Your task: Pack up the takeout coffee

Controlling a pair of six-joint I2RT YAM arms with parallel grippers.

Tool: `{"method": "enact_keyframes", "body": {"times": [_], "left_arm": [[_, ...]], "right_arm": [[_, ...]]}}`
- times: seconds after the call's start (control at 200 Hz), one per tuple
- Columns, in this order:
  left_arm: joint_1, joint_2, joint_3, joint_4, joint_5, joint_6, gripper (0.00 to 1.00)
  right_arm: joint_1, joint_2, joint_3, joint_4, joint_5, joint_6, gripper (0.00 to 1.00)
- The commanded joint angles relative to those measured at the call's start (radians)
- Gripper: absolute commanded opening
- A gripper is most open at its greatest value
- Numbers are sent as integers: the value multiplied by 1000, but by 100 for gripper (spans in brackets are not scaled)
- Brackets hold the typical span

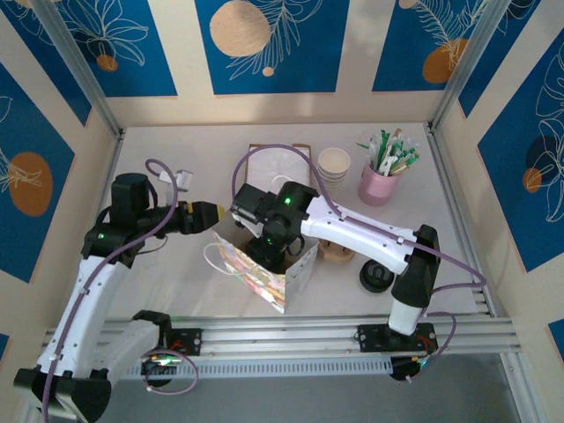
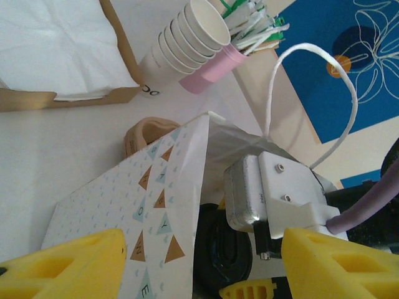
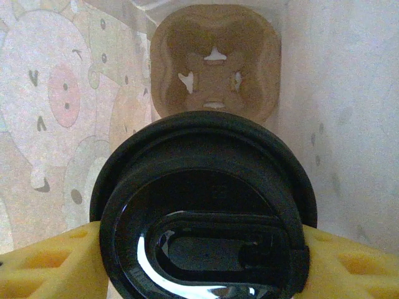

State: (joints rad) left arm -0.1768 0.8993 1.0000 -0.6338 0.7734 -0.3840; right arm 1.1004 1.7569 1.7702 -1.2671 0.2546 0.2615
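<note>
Takeout coffee point(image 3: 202, 212) sat low in frame, grasped by the right hand point(image 3: 202, 265) over the cup carrier point(image 3: 215, 62) at upper centre, probably to seat it in a hole. From the left wrist, the left hand point(image 2: 199, 265) stood released astride the bag point(image 2: 124, 205) wall, seemingly to steady its mouth. From above, both hands met the bag mid-frame on the desk point(image 1: 176, 150).

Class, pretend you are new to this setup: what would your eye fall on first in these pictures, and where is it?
The takeout coffee stands out: its black lid sits large between the yellow fingers of the right gripper, above a brown cup carrier inside the paper bag. From above, the paper bag sits mid-table, with a pink holder of sticks at the back right.
</note>
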Motion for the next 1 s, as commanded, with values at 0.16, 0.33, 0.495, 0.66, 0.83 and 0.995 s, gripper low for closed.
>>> {"method": "enact_keyframes", "body": {"times": [0.16, 0.33, 0.495, 0.66, 0.83, 0.995], "left_arm": [[-3, 35, 8, -73, -17, 98, 65], [-14, 53, 1, -82, -48, 121, 64], [-20, 64, 2, -117, -81, 157, 63], [-22, 62, -5, -129, -102, 170, 63], [-22, 63, -8, -133, -122, 172, 63], [-22, 62, -9, -138, -135, 180, 63]], "right_arm": [[7, -39, -20, 4, -1, -11, 67], [10, -49, -27, 8, 5, -13, 67], [23, -65, -36, 12, 20, -22, 67], [30, -81, -43, 5, 34, -21, 67], [33, -94, -67, 2, 36, -9, 67], [30, -100, -84, -7, 44, 12, 67]]}}
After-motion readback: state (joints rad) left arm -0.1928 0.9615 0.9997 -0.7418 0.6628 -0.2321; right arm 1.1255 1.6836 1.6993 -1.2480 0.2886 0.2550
